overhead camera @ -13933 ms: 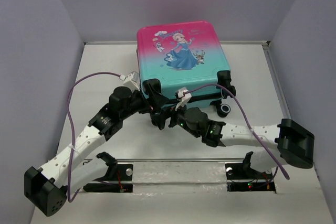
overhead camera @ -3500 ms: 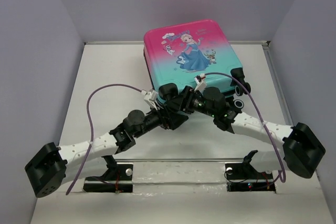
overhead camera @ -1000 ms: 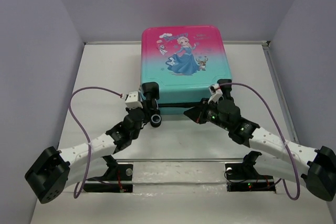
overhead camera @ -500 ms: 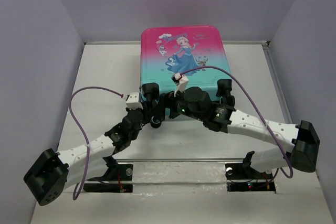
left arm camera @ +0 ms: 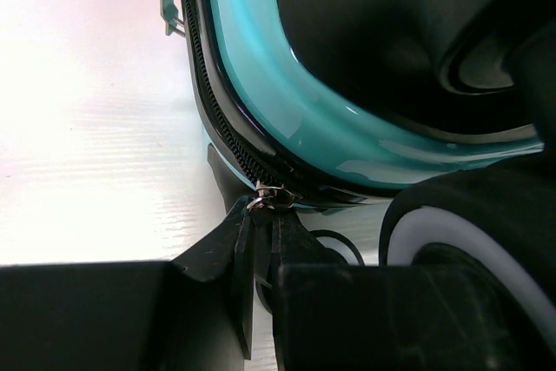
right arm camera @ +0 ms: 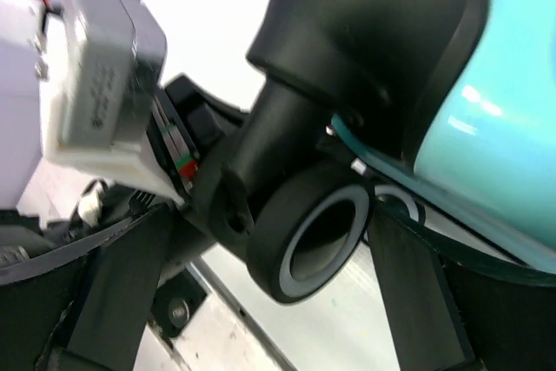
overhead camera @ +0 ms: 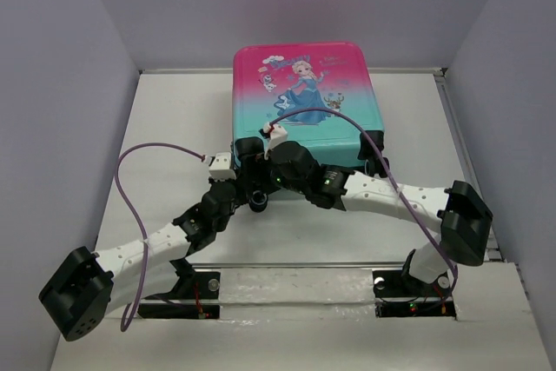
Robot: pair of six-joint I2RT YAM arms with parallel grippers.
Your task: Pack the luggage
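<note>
The luggage (overhead camera: 304, 102) lay closed, print up, at the worktop's (overhead camera: 174, 119) far middle.
The left gripper (left arm camera: 262, 219) was pinched on the zipper pull (left arm camera: 271, 197) at its near-left corner; the right gripper (right arm camera: 274, 232) stood wide apart astride a black wheel (right arm camera: 317, 241).

Overhead plus 2 close-ups (shared wheel (right arm camera: 314, 234))
</note>
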